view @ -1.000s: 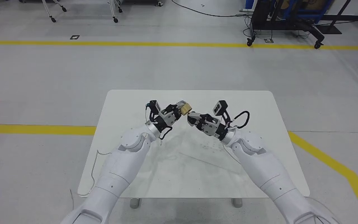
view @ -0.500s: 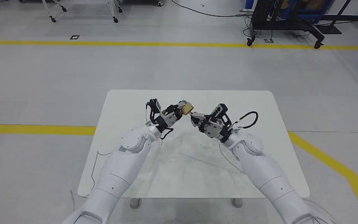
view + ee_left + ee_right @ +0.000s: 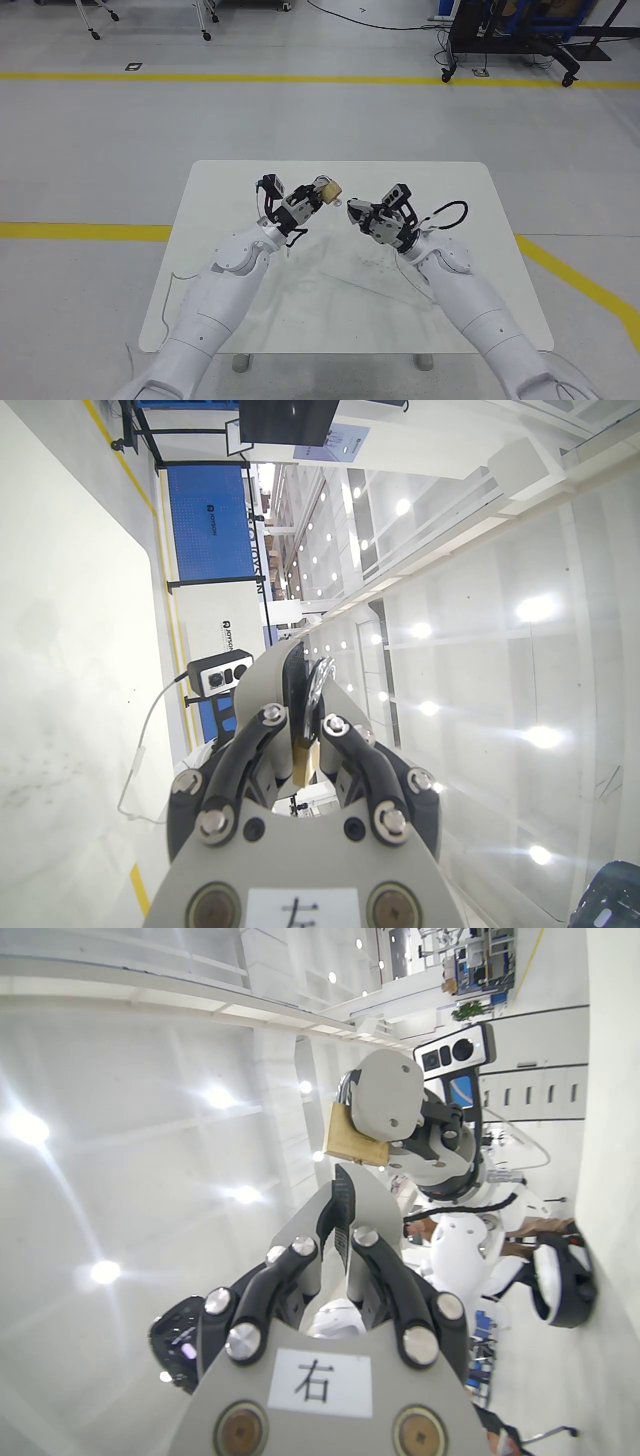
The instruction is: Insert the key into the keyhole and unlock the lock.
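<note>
From above, the left claw (image 3: 318,193) holds the brass lock (image 3: 329,189) up over the far middle of the tabletop (image 3: 450,290). The right claw (image 3: 356,211) hangs just beside the lock, on its near right, with a small gap between them. The key's round head shows small at the lock's bottom. Whether it is already inserted, and so just what the step in hand is, cannot be told from here.

In the left wrist view, the left claw is clamped on the lock. The brass body sits low between its fingers and the silvery shackle (image 3: 320,677) runs up toward the tips. That grip looks firm. It is best left as it is, because any slip of the lock would spoil the aim.

In the right wrist view, the right claw's fingers are together, tips pointing at the underside of the lock and close beneath it. The key is no longer pinched between the pads, and neither key nor keyhole is clearly seen. The lock's bottom face slants relative to the right claw's line.

To do this well, I would first square the right claw to that bottom face. The advance should then go slowly, straight along the keyhole's axis, with the left claw held rigid as a brace. Turning should wait until the key is firmly gripped. A skewed push could lever the lock out of the left claw's grip.
</note>
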